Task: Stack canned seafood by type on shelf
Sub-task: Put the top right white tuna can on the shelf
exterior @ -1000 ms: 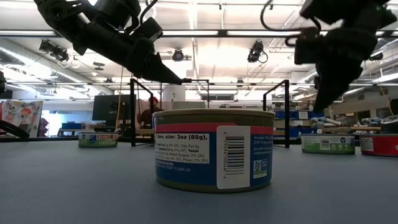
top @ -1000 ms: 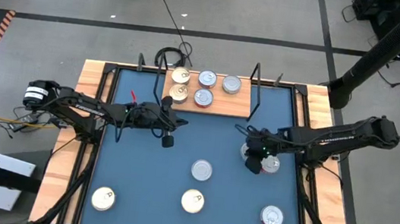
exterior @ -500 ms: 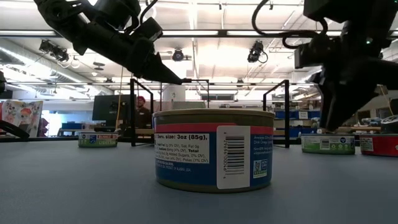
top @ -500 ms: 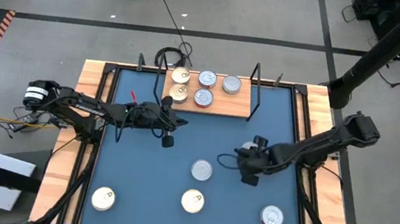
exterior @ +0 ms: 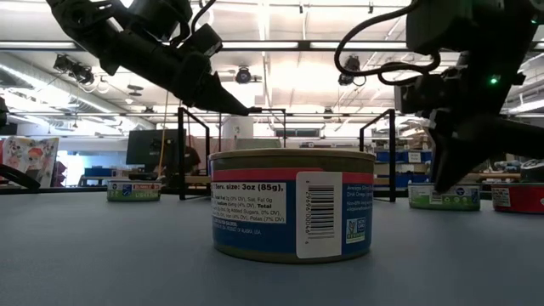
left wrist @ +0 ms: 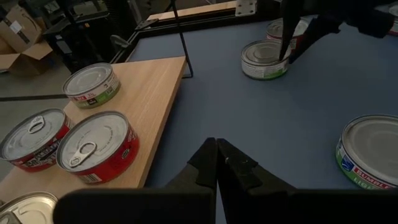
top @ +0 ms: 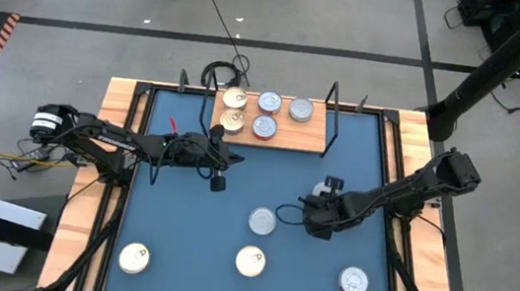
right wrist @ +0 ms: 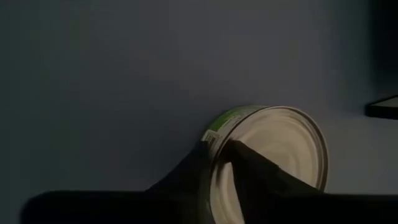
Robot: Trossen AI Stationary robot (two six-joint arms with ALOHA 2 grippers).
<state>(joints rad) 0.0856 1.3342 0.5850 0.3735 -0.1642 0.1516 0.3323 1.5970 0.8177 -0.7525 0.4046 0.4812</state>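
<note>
Right pincer (right wrist: pixel 221 158) pinches round metal tin's (right wrist: pixel 273 155) rim (green label).

The shelf (top: pixel 286 134) is pale, matt wood with thin black wire frames (top: pixel 333 115) at its ends. On it, two red tins (left wrist: pixel 93 146) have shiny silver metal lids with pull tabs. Beside the shelf, the table (top: pixel 181 225) has a smooth, matt blue surface. The tin nearest the low camera (exterior: pixel 291 202) wears a glossy printed paper label.
</note>
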